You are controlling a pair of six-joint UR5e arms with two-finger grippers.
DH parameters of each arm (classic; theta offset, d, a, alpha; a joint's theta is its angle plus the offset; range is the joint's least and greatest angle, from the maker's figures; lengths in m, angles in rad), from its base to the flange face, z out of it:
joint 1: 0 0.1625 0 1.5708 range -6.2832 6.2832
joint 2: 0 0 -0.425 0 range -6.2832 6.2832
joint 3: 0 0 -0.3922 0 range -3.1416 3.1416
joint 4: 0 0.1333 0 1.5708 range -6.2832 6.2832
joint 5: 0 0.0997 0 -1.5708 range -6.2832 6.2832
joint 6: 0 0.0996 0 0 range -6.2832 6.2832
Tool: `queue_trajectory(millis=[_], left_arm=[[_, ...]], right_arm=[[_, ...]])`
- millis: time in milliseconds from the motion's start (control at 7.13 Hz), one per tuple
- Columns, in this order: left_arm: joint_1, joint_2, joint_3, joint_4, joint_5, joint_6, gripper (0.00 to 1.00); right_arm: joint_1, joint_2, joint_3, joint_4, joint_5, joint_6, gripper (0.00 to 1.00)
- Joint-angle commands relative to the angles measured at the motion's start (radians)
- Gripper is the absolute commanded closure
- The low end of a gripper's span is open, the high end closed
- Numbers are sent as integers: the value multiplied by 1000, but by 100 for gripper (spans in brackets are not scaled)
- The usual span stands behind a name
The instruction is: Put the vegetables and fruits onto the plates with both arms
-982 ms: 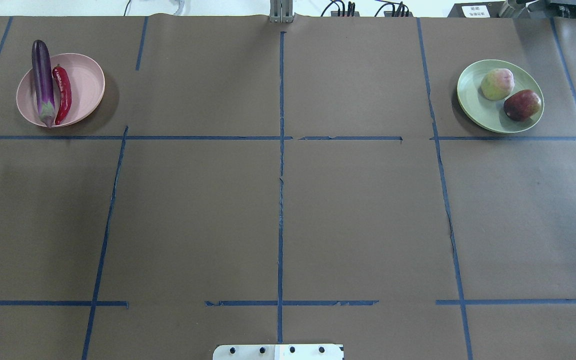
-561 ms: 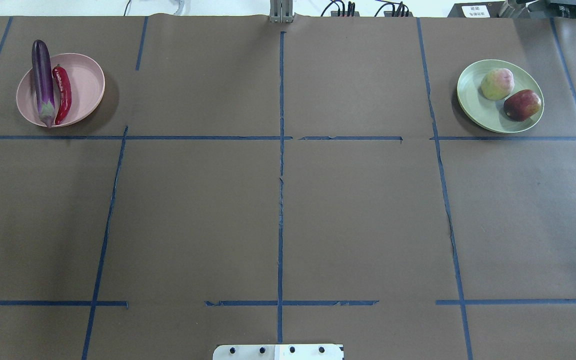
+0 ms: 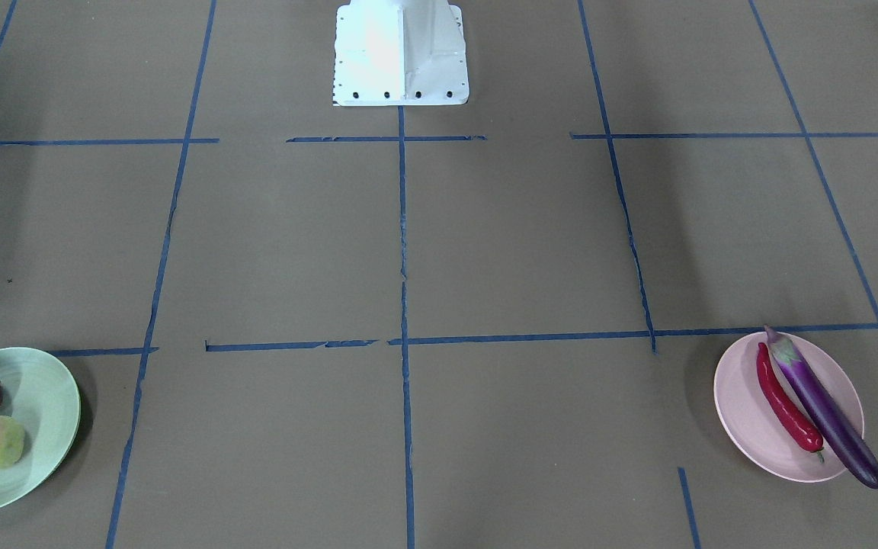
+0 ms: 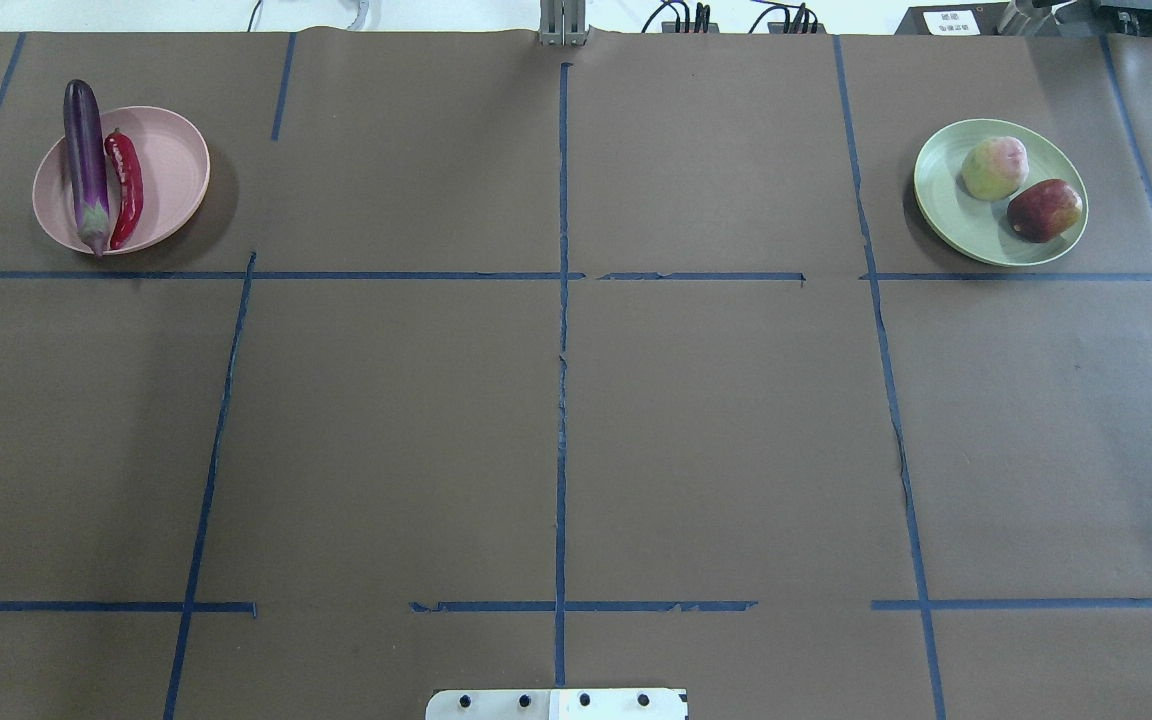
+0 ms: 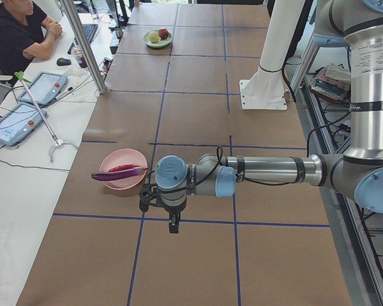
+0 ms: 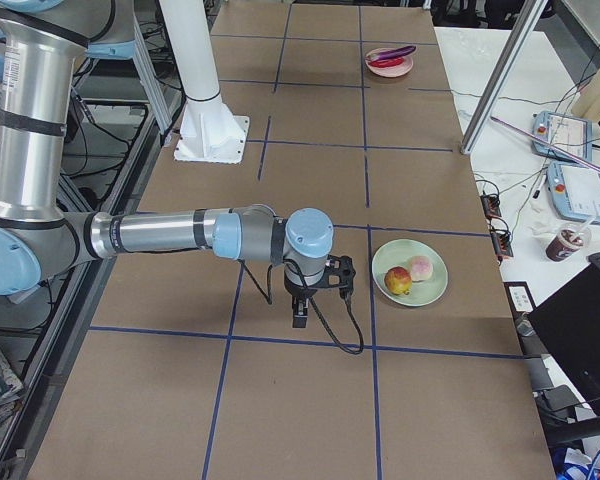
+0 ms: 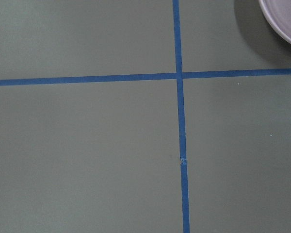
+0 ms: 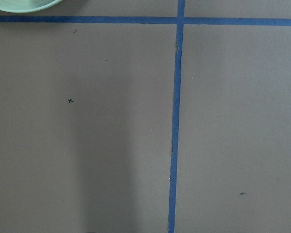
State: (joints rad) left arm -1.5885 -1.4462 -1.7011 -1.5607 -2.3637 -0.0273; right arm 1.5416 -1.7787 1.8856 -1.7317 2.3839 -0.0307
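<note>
The purple eggplant (image 4: 86, 165) and red chili (image 4: 125, 190) lie side by side on the pink plate (image 4: 176, 160) at the far left. The pale green fruit (image 4: 994, 168) and dark red fruit (image 4: 1044, 210) sit on the mint green plate (image 4: 946, 200) at the far right. Neither arm shows in the overhead view. In the exterior left view my left gripper (image 5: 173, 224) hangs over bare table near the pink plate (image 5: 118, 183). In the exterior right view my right gripper (image 6: 300, 312) hangs left of the green plate (image 6: 432, 290). I cannot tell if either is open or shut.
The white base block (image 3: 401, 53) stands at the robot's edge of the table. Blue tape lines cross the brown table cover. An operator (image 5: 16, 32) sits at a side desk with tablets. The left wrist view shows the pink plate's rim (image 7: 281, 19); the right wrist view shows the green plate's rim (image 8: 24, 6).
</note>
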Motion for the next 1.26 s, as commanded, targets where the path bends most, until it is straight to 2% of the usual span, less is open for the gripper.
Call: queue_trajectory(millis=[0, 140, 421, 1122], left_arm=[[7, 10, -162, 190, 4, 7, 0], [9, 10, -211, 238, 11, 7, 0], [15, 30, -210, 241, 33, 129, 0], [27, 26, -141, 232, 35, 132, 0]], right_arm=[[-1, 2, -3, 3, -2, 20, 0], [-3, 2, -3, 4, -8, 18, 0], [-1, 1, -6, 4, -17, 15, 0], [-5, 2, -2, 3, -22, 15, 0]])
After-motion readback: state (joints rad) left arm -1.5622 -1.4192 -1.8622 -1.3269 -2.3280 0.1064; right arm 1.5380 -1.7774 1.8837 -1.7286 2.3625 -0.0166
